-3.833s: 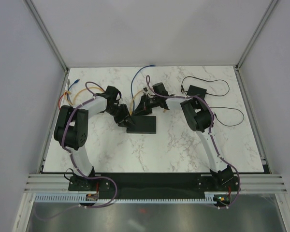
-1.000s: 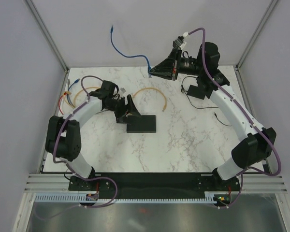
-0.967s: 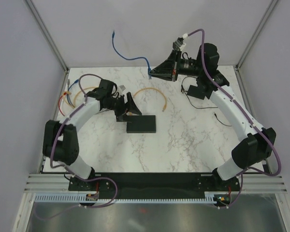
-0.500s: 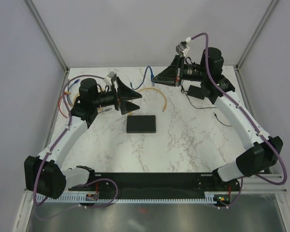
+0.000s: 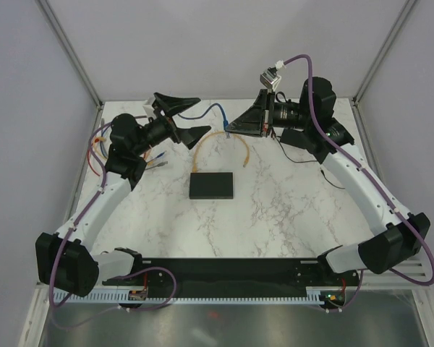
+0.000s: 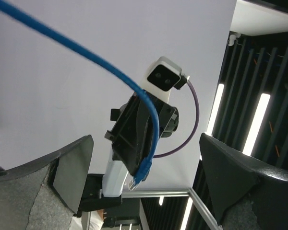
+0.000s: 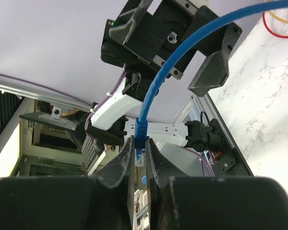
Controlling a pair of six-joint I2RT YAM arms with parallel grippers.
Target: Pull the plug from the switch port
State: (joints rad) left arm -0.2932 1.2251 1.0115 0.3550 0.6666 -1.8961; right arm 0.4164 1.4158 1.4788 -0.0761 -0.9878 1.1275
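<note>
Loose cables on a white marble tabletop (image 5: 275, 217).
An orange cable (image 5: 242, 152) lies in an arch at the far middle. A thin black cord (image 5: 293, 159) curls to its right. Red and orange cables (image 5: 94, 155) tangle by the far left edge.

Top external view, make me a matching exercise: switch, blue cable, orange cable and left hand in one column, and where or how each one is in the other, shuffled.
1. switch
2. blue cable
3. orange cable
4. left hand

A. open, raised above the table
B. flat on the table, one cable attached
C. gripped at its plug by the right hand
D. arc lying on the table beyond the switch

Pairs: 1-B, 2-C, 3-D, 4-A
</note>
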